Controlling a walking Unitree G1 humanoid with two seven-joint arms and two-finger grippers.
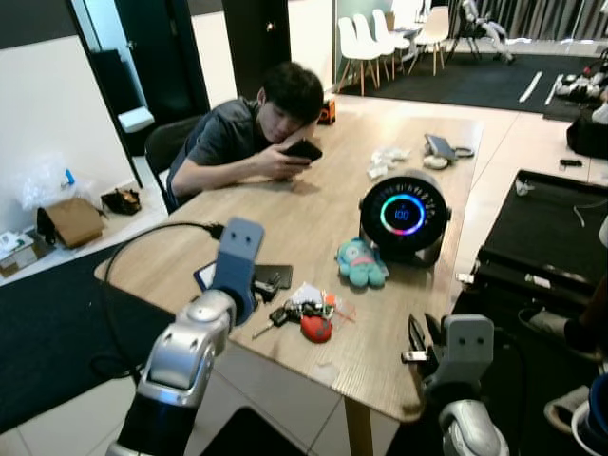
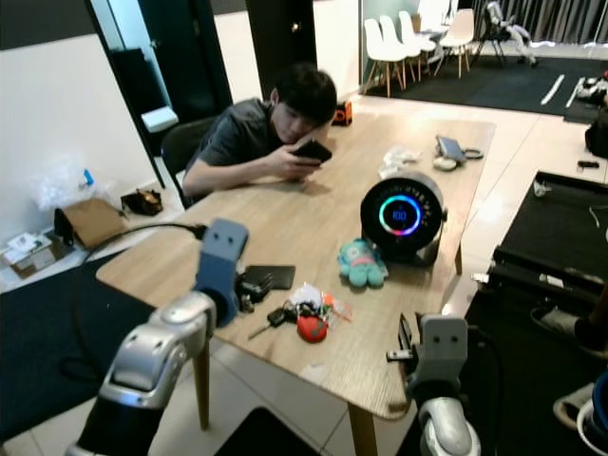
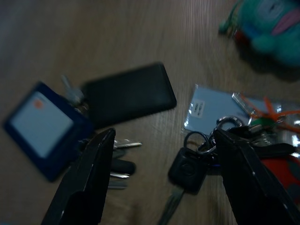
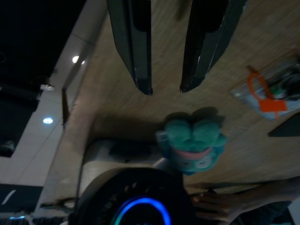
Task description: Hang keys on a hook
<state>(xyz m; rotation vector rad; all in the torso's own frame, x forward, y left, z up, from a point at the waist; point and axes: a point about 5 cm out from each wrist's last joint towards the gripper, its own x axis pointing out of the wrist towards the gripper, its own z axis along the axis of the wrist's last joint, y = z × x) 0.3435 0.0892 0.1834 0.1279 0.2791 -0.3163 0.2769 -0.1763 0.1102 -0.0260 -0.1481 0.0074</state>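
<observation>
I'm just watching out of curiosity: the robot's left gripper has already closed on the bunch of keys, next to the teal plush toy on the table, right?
Not quite. The left gripper is open, its fingers spread above the keys, which lie untouched on the table; the left wrist view shows it. The teal plush toy is indeed nearby.

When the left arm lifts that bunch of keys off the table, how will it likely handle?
The bunch of keys is loose pieces on rings, so it will probably dangle and swing. The black fob and red tag add weight to one side, so it may tilt. The left gripper hovers above, jaws wide apart.
</observation>
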